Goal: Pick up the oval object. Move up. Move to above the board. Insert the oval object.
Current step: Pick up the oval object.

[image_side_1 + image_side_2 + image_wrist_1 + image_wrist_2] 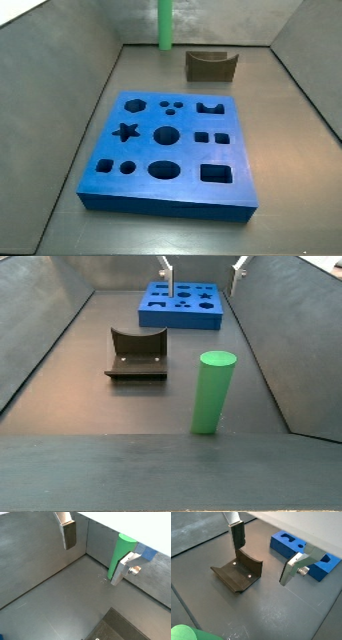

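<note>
Your gripper [264, 559] hung wide open and empty above the floor, its two fingers [68, 534] well apart with nothing between them, as the peg [210, 392] stood upright and untouched near one end wall of the grey enclosure. In a wrist view the peg [121, 555] rose just behind one finger, close to the corner where floor met wall; in a side view the peg [166, 24] appeared at the far end, well apart from the board [170, 149], which lay flat on the floor. The dark fixture [136, 354] sat between peg and board. You would have faced three risks, as judged from this scene. A finger descending too near the peg's top could have knocked the tall, narrow piece over, since it stood on a small base. The nearby wall left little room for the outer finger, so a scrape there could have shoved the closing jaws off line. A grasp taken low or off-centre could have tilted the smooth peg, leaving it to jam at the board's oval cutout.
</note>
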You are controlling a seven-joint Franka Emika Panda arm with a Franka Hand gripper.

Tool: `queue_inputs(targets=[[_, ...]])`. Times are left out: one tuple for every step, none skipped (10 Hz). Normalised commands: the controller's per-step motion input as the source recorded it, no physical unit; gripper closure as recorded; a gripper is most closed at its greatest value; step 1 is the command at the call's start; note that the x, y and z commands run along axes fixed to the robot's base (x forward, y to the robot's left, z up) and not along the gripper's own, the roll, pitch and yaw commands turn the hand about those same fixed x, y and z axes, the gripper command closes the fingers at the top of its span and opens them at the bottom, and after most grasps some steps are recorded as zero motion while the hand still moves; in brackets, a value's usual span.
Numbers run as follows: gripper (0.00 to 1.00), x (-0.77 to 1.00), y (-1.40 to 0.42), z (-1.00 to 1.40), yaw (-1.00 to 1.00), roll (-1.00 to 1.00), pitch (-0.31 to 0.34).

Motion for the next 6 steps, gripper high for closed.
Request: queue_inputs(targets=[[0.00, 0.00, 0.42, 0.00, 0.07, 0.00, 0.000], [0.00, -0.09, 0.76, -0.11, 0.05, -0.04, 0.000], [0.00, 0.00, 0.93, -0.13, 0.15, -0.08, 0.000], [0.00, 0.00, 0.89, -0.13, 0.14, -0.07, 0.000], [0.00, 0.08, 0.82, -0.12, 0.23, -0.07, -0.021], [0.00, 0.07, 0.80, -0.08, 0.23, -0.12, -0.081]])
